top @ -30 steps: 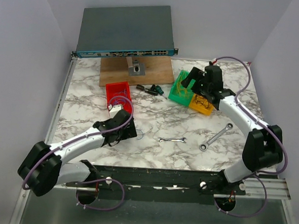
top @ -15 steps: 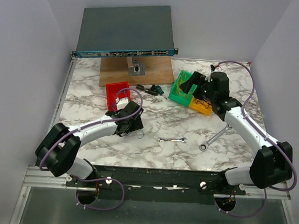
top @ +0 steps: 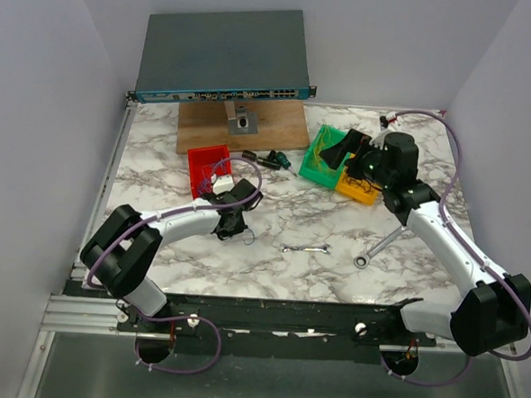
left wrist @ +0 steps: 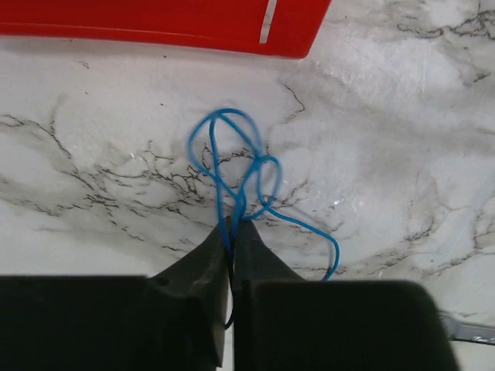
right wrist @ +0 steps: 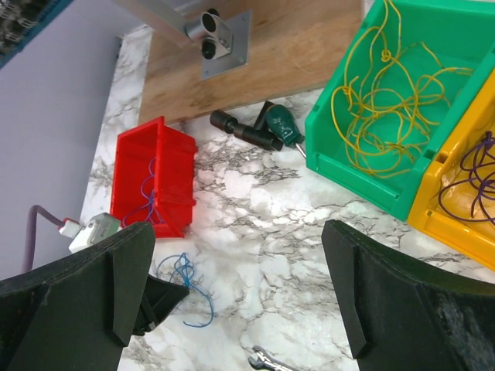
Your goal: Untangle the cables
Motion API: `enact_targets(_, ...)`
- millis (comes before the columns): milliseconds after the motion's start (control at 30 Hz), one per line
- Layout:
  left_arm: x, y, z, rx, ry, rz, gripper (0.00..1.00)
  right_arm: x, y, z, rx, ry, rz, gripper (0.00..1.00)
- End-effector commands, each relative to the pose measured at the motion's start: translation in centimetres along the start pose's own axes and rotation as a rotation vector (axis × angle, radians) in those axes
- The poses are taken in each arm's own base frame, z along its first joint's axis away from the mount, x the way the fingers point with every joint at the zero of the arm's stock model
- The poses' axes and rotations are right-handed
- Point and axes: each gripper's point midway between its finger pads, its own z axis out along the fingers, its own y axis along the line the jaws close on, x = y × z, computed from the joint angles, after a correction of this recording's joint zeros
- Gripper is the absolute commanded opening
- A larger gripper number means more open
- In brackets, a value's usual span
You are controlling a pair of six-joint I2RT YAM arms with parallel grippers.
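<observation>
Blue cable (left wrist: 259,161) lies looped on the worktop (left wrist: 402,116), left hand (left wrist: 232,226) clenched on it to lift; right hand (right wrist: 236,255) released.

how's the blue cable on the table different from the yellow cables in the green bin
The blue cable lies on the marble table by the red bin; the yellow cables sit inside the green bin. The blue cable is a small knot of few loops; the yellow cables form a bigger, sprawling tangle. The left pincer is pinched on the blue cable; nothing touches the yellow cables. Both are thin, curly wire.
</observation>
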Motion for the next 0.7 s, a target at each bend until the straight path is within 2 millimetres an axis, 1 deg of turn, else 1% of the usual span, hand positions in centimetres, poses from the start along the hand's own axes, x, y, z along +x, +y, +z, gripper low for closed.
enact_targets(0, -1.4, 0.2, -1.1, -0.026, -0.059, 0.033, 0.00, -0.1, 1.3, -1.2, -0.055, -0.013, -0.020, 1.00)
enact_targets(67, -2.4, 0.1, -2.3, -0.007, -0.085, 0.055, 0.00, 0.0, 1.3, -1.5, -0.056, -0.012, -0.022, 1.00)
enact_targets(133, -3.4, -0.2, -3.9, 0.021, -0.105, 0.079, 0.00, 0.2, 1.3, -1.7, -0.060, -0.010, -0.024, 1.00)
enact_targets(200, -4.5, -0.8, -5.9, 0.069, -0.130, 0.110, 0.00, 0.4, 1.3, -1.8, -0.064, -0.003, -0.024, 1.00)
enact_targets(267, -5.9, -0.9, -8.1, 0.097, -0.171, 0.123, 0.00, 0.5, 1.4, -1.9, -0.068, 0.002, -0.023, 1.00)
enact_targets(333, -7.7, -0.3, -9.9, 0.091, -0.211, 0.120, 0.00, 0.7, 1.4, -1.9, -0.072, 0.005, -0.020, 1.00)
enact_targets(400, -9.3, 0.6, -11.2, 0.087, -0.239, 0.102, 0.00, 0.7, 1.5, -2.0, -0.076, 0.005, -0.018, 1.00)
enact_targets(500, -11.9, 2.0, -12.3, 0.078, -0.289, 0.065, 0.00, 0.6, 1.8, -2.0, -0.089, 0.008, -0.014, 1.00)
enact_targets(567, -13.3, 2.6, -13.5, 0.088, -0.327, 0.050, 0.00, 0.6, 2.0, -2.1, -0.097, 0.010, -0.012, 1.00)
enact_targets(667, -15.5, 2.8, -15.6, 0.119, -0.391, 0.039, 0.00, 0.5, 2.0, -2.2, -0.097, 0.009, -0.012, 1.00)
